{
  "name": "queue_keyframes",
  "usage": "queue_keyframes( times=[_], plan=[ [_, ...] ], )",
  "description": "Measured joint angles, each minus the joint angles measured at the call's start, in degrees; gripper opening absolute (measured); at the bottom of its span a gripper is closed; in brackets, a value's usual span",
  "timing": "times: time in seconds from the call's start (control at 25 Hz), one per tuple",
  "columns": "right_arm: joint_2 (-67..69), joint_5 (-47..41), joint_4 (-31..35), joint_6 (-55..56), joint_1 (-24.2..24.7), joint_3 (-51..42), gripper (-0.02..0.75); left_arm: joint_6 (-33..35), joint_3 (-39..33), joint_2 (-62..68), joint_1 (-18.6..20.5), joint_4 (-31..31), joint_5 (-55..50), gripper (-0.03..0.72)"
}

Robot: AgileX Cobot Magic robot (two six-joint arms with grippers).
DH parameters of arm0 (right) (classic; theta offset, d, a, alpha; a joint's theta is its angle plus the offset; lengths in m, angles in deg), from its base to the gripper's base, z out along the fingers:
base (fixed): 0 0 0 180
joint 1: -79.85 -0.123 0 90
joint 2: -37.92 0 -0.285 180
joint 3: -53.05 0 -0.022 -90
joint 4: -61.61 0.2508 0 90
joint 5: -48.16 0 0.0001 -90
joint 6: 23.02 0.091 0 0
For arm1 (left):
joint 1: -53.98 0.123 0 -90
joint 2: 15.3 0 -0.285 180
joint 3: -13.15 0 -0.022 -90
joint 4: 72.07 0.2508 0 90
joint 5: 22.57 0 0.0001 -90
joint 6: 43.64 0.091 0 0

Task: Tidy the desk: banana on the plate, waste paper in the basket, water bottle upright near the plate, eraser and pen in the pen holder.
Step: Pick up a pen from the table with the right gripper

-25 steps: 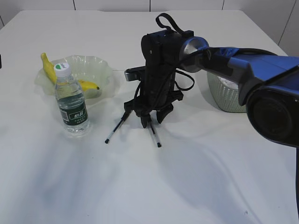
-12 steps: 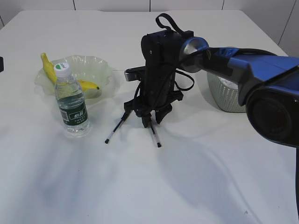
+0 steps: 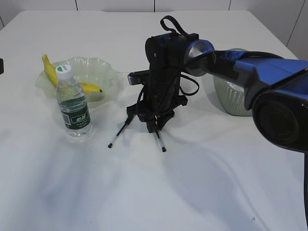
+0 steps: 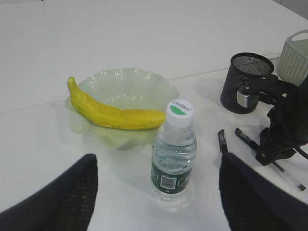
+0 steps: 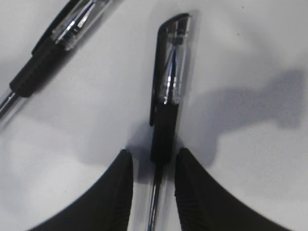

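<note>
My right gripper (image 3: 156, 126) (image 5: 152, 168) points down at the desk (image 3: 202, 192), its jaws open and narrow on either side of a black pen (image 3: 159, 139) (image 5: 168, 96), with small gaps showing on both sides. A second pen (image 3: 119, 132) (image 5: 53, 48) lies just to the left. The banana (image 3: 50, 70) (image 4: 115, 115) rests in the green plate (image 3: 103, 67) (image 4: 125, 82). The water bottle (image 3: 73, 103) (image 4: 174, 154) stands upright in front of the plate. My left gripper (image 4: 157, 163) hangs open and wide, above and in front of the bottle. The pen holder (image 4: 245, 79) stands behind the right arm. The waste paper is partly in view in the basket; the eraser is out of view.
The grey-green basket (image 3: 231, 96) (image 4: 296, 55) stands at the right, behind the right arm's forearm. The right arm's links reach in from the right edge across the desk. Bare white desk lies along the front.
My right gripper's jaws have drawn closer together around the pen on the desk. The pens, bottle, banana and left gripper have not moved.
</note>
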Motion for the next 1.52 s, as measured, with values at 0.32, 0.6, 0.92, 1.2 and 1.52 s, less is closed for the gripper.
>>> queue_keyframes(
  times=[0.32,0.6,0.92,1.2,1.52],
  plan=[
    [0.0,0.0,0.4,0.0,0.0,0.0,0.099,0.0,0.0,0.0,0.0,0.0,0.0,0.551],
    [0.0,0.1,0.4,-0.1,0.0,0.1,0.056,0.0,0.0,0.0,0.0,0.0,0.0,0.551],
    [0.1,0.1,0.5,-0.1,0.0,2.1,0.055,0.0,0.0,0.0,0.0,0.0,0.0,0.551],
    [-2.2,0.1,1.1,-1.0,0.0,2.2,0.043,0.0,0.0,0.0,0.0,0.0,0.0,0.551],
    [-9.0,0.1,0.3,-2.1,0.0,-1.6,0.042,0.0,0.0,0.0,0.0,0.0,0.0,0.551]
  ],
)
